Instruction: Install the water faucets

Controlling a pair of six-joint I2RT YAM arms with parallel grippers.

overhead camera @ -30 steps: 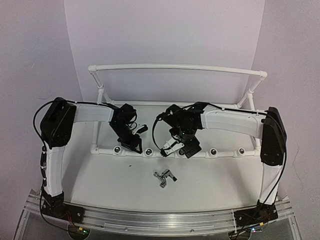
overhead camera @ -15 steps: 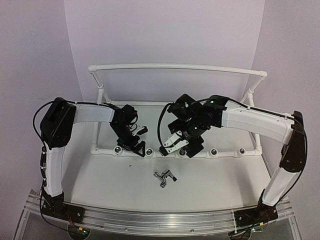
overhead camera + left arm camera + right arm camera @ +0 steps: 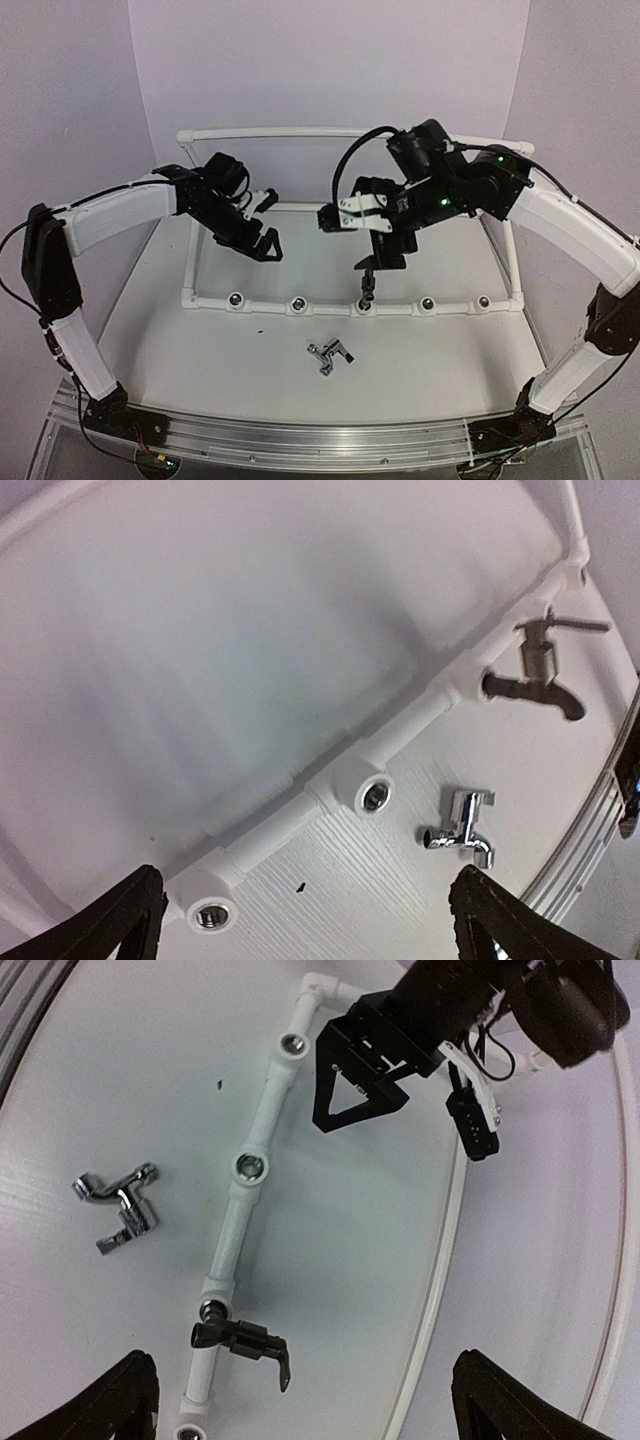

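Note:
One dark faucet stands in the middle socket of the white pipe frame's front pipe; it also shows in the right wrist view and the left wrist view. My right gripper is open and empty well above it, not touching. The second faucet, shiny grey, lies loose on the table in front of the pipe. My left gripper is open and empty, raised behind the left part of the pipe.
Empty silver-ringed sockets face forward along the front pipe. The frame's side and rear pipes enclose the area under both arms. A metal rail runs along the table's near edge.

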